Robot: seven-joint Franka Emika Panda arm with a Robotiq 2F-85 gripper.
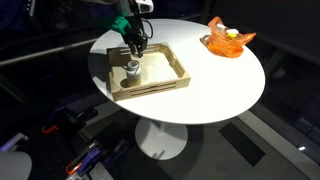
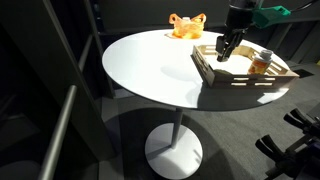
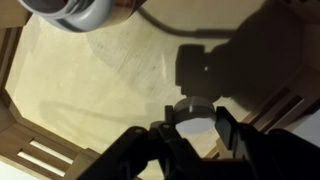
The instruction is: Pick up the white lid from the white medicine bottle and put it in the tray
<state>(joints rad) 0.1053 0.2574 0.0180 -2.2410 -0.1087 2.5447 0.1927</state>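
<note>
Jaws: closed on the white lid (image 3: pixel 194 108), one finger on each side of it in the wrist view, and hanging over the inside of the tray.
White lid: off the bottle and, as far as I can judge, held just above the tray floor, not yet lying on it. It is too small to make out in either exterior view.
Medicine bottle (image 1: pixel 131 70): upright inside the tray, near the rail that faces the edge of the counter. Its neck looks uncapped in the wrist view, where it sits at the top of the picture, well apart from the lid.
Tray (image 1: pixel 150 87): a shallow wooden frame with a pale floor, close to the edge of the counter where the arm stands.
Counter (image 1: pixel 215 85): round and white.
Orange object (image 1: pixel 228 40): by the edge of the counter, well apart from the tray and not involved.
Step in hand: the put-down. The lifting-off appears done, and the lid is already above its target.
Next move: lower a little further if the lid is not yet touching the floor. Then part the jaws so the lid drops flat on bare floor, away from the bottle, and lift straight up without nudging the rails.
</note>
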